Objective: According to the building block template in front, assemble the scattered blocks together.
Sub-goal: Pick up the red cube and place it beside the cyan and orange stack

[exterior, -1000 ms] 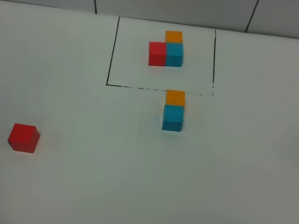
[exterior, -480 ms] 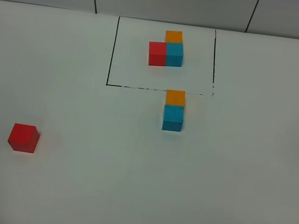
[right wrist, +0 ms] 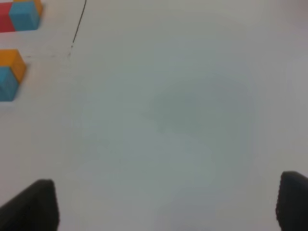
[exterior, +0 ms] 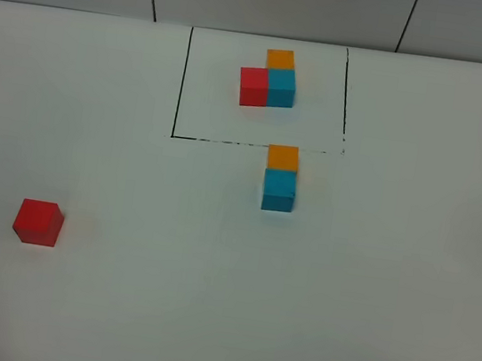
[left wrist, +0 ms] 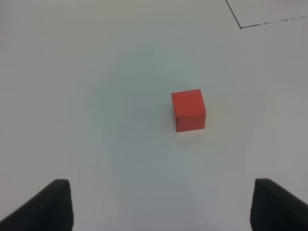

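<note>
The template (exterior: 269, 78) is an L-shaped cluster of red, cyan-blue and orange cubes inside a thin black rectangle at the back. A loose orange cube (exterior: 283, 157) touches a loose cyan-blue cube (exterior: 279, 190) just in front of the frame; both show in the right wrist view, orange (right wrist: 13, 63) behind cyan-blue (right wrist: 7, 83). The loose red cube (exterior: 38, 222) sits alone at the front left. My left gripper (left wrist: 161, 204) is open above the table with the red cube (left wrist: 188, 110) ahead of it. My right gripper (right wrist: 168, 202) is open and empty. Neither gripper shows in the exterior high view.
The white table (exterior: 388, 282) meets a grey panelled wall (exterior: 275, 1) at the back. The black frame line (exterior: 180, 82) runs along the template's left side, and its corner (left wrist: 239, 26) shows in the left wrist view.
</note>
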`<state>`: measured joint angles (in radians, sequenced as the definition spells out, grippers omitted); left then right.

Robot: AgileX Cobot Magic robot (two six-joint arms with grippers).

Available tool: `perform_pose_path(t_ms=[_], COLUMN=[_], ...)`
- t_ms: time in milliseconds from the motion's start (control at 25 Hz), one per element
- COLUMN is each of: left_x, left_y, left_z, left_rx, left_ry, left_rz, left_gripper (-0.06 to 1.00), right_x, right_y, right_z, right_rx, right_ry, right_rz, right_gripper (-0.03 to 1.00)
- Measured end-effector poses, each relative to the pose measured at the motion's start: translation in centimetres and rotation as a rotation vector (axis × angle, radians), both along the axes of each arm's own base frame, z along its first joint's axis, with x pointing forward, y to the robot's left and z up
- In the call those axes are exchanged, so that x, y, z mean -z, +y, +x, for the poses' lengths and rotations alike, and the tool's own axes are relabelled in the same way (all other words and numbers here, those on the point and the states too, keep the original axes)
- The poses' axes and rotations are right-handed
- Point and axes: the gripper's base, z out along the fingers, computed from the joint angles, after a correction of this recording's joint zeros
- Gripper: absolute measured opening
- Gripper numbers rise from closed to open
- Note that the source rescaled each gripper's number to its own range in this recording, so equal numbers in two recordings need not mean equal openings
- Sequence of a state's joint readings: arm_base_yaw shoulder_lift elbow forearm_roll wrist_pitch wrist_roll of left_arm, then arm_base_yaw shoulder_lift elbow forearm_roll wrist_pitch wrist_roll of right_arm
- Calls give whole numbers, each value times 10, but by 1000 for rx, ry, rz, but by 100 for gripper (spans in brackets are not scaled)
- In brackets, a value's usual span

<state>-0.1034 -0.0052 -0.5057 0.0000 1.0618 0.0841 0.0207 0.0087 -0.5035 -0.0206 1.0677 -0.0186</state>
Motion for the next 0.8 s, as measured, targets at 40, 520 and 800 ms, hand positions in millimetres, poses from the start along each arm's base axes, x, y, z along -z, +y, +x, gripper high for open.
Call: perform_pose_path(t_ms=[40,520,800], left_x=[0,0,0], left_y=[0,0,0], left_z=[0,0,0], left_rx=[0,0,0], left_ry=[0,0,0], left_rz=[0,0,0], left_gripper=[70,70,70], right_x=[0,0,0], right_y=[0,0,0], right_z=[0,0,0], right_rx=[0,0,0], right_ry=[0,0,0], right_rz=[0,0,0], right_gripper=[82,77,76])
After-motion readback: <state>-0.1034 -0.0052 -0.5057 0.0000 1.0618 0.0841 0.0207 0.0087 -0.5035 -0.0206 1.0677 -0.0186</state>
